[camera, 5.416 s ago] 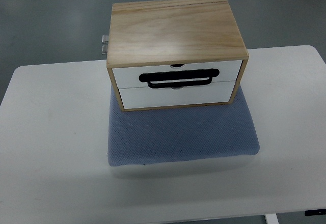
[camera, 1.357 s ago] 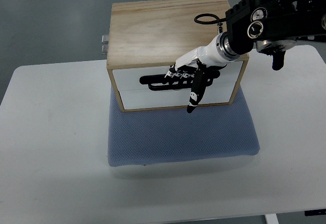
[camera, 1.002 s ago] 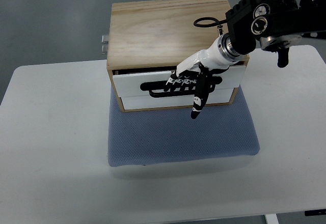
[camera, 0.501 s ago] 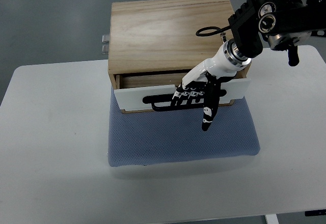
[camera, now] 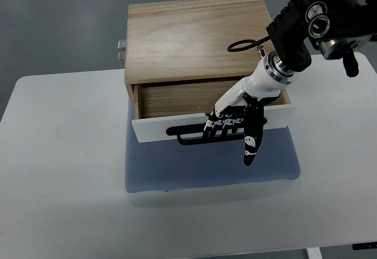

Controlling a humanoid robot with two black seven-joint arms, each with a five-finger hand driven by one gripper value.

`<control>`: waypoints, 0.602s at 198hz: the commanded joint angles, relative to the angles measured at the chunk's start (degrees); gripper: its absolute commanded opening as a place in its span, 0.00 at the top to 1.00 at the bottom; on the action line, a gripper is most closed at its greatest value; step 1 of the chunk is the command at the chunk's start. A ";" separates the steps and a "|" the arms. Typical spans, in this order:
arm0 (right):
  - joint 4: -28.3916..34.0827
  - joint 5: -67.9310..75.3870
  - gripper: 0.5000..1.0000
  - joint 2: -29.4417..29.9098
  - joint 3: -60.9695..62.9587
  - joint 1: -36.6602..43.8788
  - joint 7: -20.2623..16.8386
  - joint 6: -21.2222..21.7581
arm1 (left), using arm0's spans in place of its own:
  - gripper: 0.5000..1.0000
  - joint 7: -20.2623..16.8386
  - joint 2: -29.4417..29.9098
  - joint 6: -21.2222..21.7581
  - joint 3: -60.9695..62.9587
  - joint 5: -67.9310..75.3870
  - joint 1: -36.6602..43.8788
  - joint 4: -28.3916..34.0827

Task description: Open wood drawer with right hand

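With the upper drawer (camera: 177, 103) of the wooden box (camera: 197, 38) at upper centre drawn partly out toward the bottom of the frame, pulling is under way. Right hand (camera: 232, 123) has its fingers hooked round the black handle (camera: 191, 134), one finger pointing down. Drawer front runs left-right; next, a straight pull downward in frame seems needed.

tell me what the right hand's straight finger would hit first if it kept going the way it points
Likely the blue mat. The right hand is curled on the drawer's black handle, and its one straight finger points toward the near edge, over the mat; height above it is unclear.
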 commanded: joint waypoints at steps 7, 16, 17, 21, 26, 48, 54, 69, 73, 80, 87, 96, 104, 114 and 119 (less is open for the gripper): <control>0.25 0.01 0.11 -0.32 -0.03 0.66 0.07 0.00 | 0.00 0.00 0.00 0.00 0.00 0.01 0.00 0.00; 0.42 0.01 0.11 -0.58 -0.03 0.84 0.07 0.00 | 0.00 0.00 0.00 0.00 0.00 0.01 0.00 0.00; 0.42 0.01 0.11 -0.58 -0.03 0.84 0.07 0.00 | 0.00 0.00 0.00 0.00 0.00 0.01 0.00 0.00; 0.51 0.01 0.11 -0.67 -0.03 0.93 0.07 0.00 | 0.00 0.00 0.00 0.00 0.00 0.01 0.00 0.00; 0.51 0.01 0.11 -0.67 -0.03 1.10 0.07 0.00 | 0.00 0.00 0.00 0.00 0.00 0.01 0.00 0.00; 0.51 0.09 0.11 -0.76 0.06 2.60 0.07 0.00 | 0.00 0.00 0.00 0.00 0.00 0.01 0.00 0.00; 0.60 0.09 0.11 -0.93 0.06 2.77 0.07 0.00 | 0.00 0.00 0.00 0.00 0.00 0.01 0.00 0.00; 0.68 0.09 0.11 -1.46 0.06 3.30 0.07 0.00 | 0.00 0.00 0.00 0.00 0.00 0.01 0.00 0.00; 0.86 0.09 0.11 -1.46 0.06 3.56 0.07 0.00 | 0.00 0.00 0.00 0.00 0.00 0.01 0.00 0.00; 1.04 0.09 0.11 -1.55 0.15 3.92 0.07 0.00 | 0.00 0.00 0.00 0.00 0.00 0.01 0.00 0.00; 1.04 0.09 0.11 -1.55 0.23 4.44 0.07 0.00 | 0.00 0.00 0.00 0.00 0.00 -0.08 0.00 0.00; 1.12 0.09 0.11 -1.64 0.32 5.06 0.07 0.00 | 0.00 0.00 0.00 0.00 0.00 0.01 0.00 0.00; 1.30 0.09 0.11 -1.90 0.41 5.50 0.07 0.00 | 0.00 0.00 0.00 0.00 0.00 -0.08 0.00 0.00; 1.47 0.27 0.11 -2.51 0.58 6.20 0.16 0.00 | 0.00 0.00 0.00 0.00 0.00 0.01 0.00 0.00; 1.48 0.36 0.11 -2.78 0.59 6.47 0.16 0.00 | 0.00 0.00 0.00 0.00 0.00 0.01 0.00 0.00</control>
